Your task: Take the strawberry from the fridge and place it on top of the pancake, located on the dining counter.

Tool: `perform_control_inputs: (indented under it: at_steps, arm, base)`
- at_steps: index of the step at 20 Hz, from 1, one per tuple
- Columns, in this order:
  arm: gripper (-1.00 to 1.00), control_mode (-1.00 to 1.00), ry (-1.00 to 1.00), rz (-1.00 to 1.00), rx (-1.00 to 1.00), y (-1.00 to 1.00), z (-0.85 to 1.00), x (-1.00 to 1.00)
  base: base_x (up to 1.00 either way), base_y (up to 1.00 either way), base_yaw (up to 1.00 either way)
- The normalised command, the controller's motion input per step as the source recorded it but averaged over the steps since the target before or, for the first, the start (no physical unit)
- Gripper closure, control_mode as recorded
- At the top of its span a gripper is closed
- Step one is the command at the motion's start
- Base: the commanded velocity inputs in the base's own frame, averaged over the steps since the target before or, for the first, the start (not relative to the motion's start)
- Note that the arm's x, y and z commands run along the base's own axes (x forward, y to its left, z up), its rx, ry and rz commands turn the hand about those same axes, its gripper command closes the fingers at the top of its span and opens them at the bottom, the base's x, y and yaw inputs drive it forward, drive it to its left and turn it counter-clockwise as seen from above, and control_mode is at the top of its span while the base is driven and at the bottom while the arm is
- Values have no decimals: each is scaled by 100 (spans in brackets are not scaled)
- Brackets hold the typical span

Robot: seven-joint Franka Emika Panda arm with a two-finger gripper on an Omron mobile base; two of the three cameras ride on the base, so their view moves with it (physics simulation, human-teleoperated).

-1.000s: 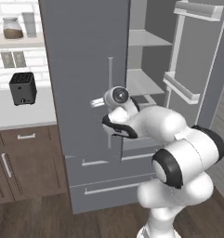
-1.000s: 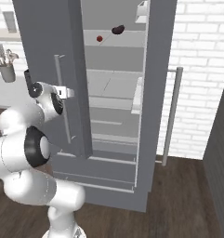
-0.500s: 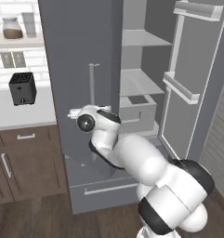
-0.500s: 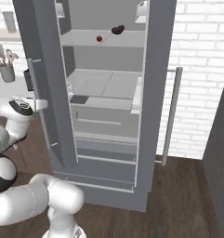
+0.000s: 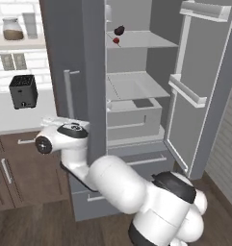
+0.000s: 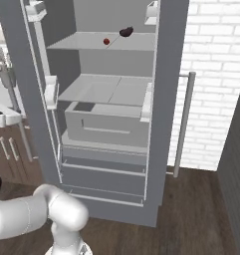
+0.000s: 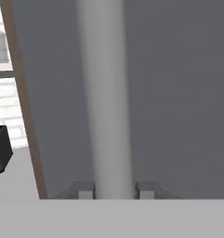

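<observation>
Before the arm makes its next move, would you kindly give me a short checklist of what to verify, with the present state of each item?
1. Left door of the tall matte grey fridge swung wide: ok.
2. Tool closed round the thin vertical bar handle: ok, a finger on each side.
3. Tiny bright red strawberry visible on the pale upper shelf: ok.
4. Strawberry apart from the dark maroon lump: ok, just.
5. Path to that shelf clear once the handle is released: cannot tell.

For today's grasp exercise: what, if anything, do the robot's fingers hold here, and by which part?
The fingers are closed around the long thin vertical bar handle of the matte grey fridge door, gripping the bar's shaft from either side.
</observation>
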Motion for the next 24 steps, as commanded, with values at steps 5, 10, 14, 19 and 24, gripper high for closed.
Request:
perform_control_inputs:
  at_steps: [5,10,14,19,24]
  arm:
    - [100,-100,-1,-22,14,100,-4,1]
    - [100,-100,-7,-18,21,92,-1,-22]
    - [-100,-100,-13,-11,23,74,10,-79]
    - [-100,-100,-12,-2,20,-79,54,-100]
    - [-100,-100,9,17,4,-100,55,-93]
  base:
    - [0,0,0]
    - [0,0,0]
    - [0,0,0]
    - [0,0,0]
    - [0,0,0]
